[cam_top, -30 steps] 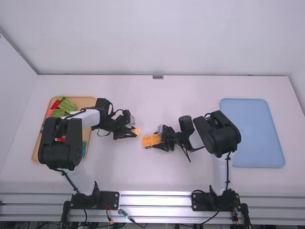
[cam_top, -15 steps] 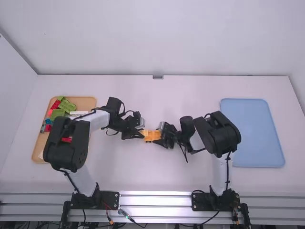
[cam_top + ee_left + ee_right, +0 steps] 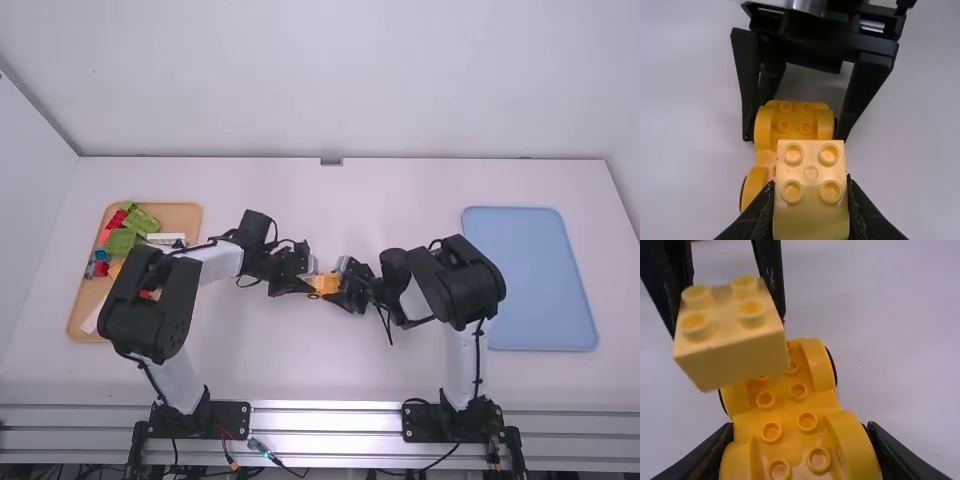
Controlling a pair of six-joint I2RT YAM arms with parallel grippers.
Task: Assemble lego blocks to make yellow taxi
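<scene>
Meeting over a white table (image 3: 400, 190) beside white walls (image 3: 330, 80), left gripper (image 3: 305, 283) pinches a pale block (image 3: 811, 215), right gripper (image 3: 342, 288) a wheeled base (image 3: 785, 412).

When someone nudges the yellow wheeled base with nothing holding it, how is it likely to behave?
The base would probably roll rather than slide, as dark wheels show beneath its rounded fenders. It looks like molded plastic, so I'd expect it to be stiff, with little flex. Tipping seems unlikely, given its low body and wheels on both sides.
</scene>
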